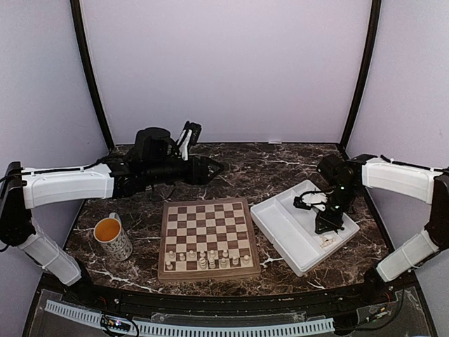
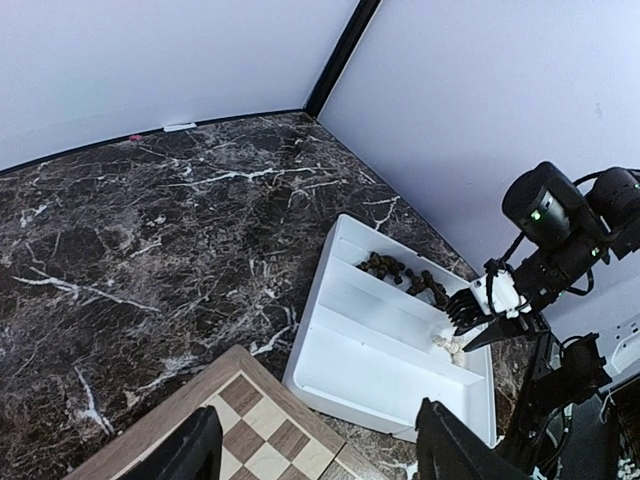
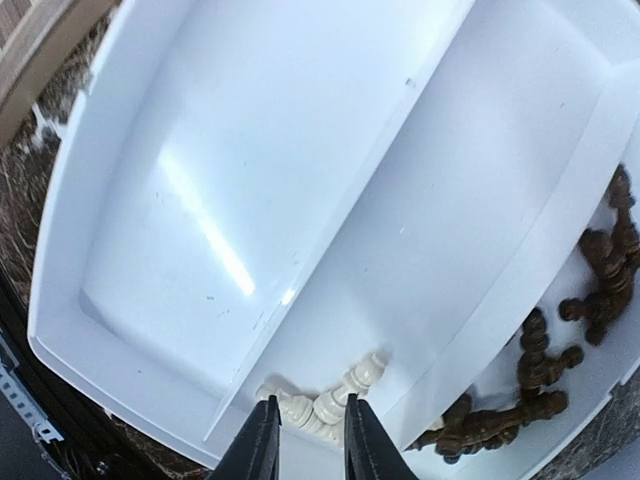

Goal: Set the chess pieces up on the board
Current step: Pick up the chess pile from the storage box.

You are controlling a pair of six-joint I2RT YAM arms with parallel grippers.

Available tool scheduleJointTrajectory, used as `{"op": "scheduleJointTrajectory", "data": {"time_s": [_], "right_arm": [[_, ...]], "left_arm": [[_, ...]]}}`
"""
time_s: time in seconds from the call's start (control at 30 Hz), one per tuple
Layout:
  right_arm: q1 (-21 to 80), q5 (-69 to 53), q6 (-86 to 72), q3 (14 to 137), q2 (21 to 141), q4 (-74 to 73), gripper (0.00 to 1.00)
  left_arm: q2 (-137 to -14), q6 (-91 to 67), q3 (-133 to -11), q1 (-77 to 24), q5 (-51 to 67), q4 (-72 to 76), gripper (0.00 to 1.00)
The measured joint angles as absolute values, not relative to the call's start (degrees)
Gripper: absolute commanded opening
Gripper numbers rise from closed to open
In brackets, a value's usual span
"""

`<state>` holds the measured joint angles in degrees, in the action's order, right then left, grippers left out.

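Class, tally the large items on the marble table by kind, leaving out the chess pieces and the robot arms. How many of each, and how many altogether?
Mug: 1
Chessboard: 1
White tray: 1
Total: 3

In the white tray (image 3: 200,200), cream chess pieces (image 3: 330,400) lie heaped in its middle compartment, at the pincer (image 3: 310,445) tips; dark pieces (image 3: 540,390) fill the adjoining compartment.
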<state>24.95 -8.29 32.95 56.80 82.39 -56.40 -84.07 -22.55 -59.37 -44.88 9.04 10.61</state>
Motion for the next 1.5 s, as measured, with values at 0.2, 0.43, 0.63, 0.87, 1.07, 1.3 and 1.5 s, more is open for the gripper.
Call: {"op": "scheduleJointTrajectory", "data": {"time_s": [0.2,0.43,0.63,0.87,1.07,1.3,1.5], "right_arm": [[24.71,-4.1,32.23,48.9,80.99,-54.39,0.22],[24.23,0.21,30.04,47.42,81.12,-51.33,0.21],[24.08,1.78,28.36,48.07,84.77,-49.45,0.23],[24.05,1.15,27.09,49.15,86.06,-49.89,0.27],[24.05,0.99,25.82,48.66,86.61,-50.28,0.28],[24.05,1.39,25.17,48.05,88.36,-50.09,0.17],[24.03,0.73,25.08,48.29,87.66,-50.0,0.11]], "left_arm": [[-87.07,-24.53,-62.78,-45.25,11.14,8.95,0.68],[-87.55,-26.63,-65.04,-45.65,10.9,6.26,0.67],[-87.55,-28.03,-65.56,-45.67,10.59,5.52,0.67],[-87.55,-28.75,-65.76,-45.98,10.52,4.54,0.68],[-89.12,-28.73,-68.25,-46.3,11.11,3.99,0.67],[-91.5,-29.02,-69.41,-46.3,12.58,4.19,0.67],[-94.45,-29.41,-69.58,-46.54,14.68,5.91,0.67]]}}
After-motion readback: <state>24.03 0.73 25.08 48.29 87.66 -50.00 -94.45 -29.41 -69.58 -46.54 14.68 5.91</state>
